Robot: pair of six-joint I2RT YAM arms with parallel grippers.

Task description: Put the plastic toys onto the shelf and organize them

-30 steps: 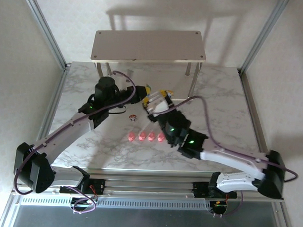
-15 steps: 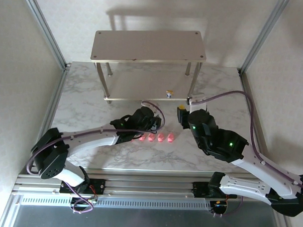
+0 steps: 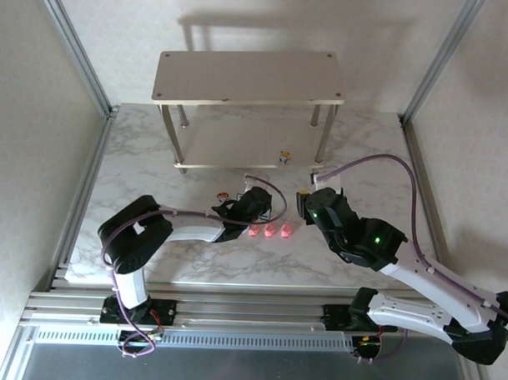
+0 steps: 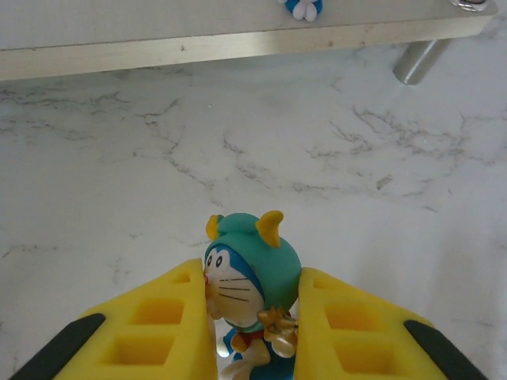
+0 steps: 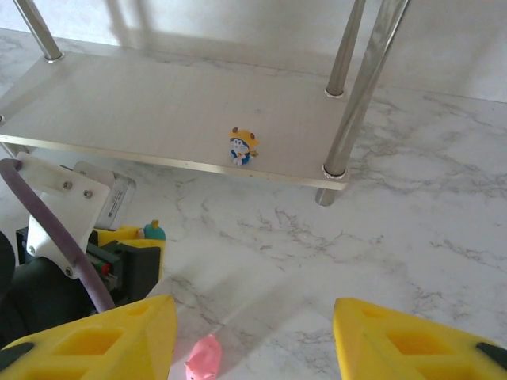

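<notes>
Repositioned, left tool (image 4: 252, 279) clamps teal-capped figurine (image 4: 255, 255) upright, facing left; right tool (image 5: 253, 317) released.

Figurine (image 3: 284, 155) on lower board of shelf (image 3: 248, 75); three pig toys (image 3: 269, 232) on table (image 3: 146, 161) before it

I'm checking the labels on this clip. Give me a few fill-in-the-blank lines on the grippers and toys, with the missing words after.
1. The left gripper is shut on a figurine with a ___ cap.
2. The orange-capped figurine stands on the ___ board of the shelf.
3. The right gripper is ___ and holds nothing.
Missing words: teal; lower; open.
</notes>
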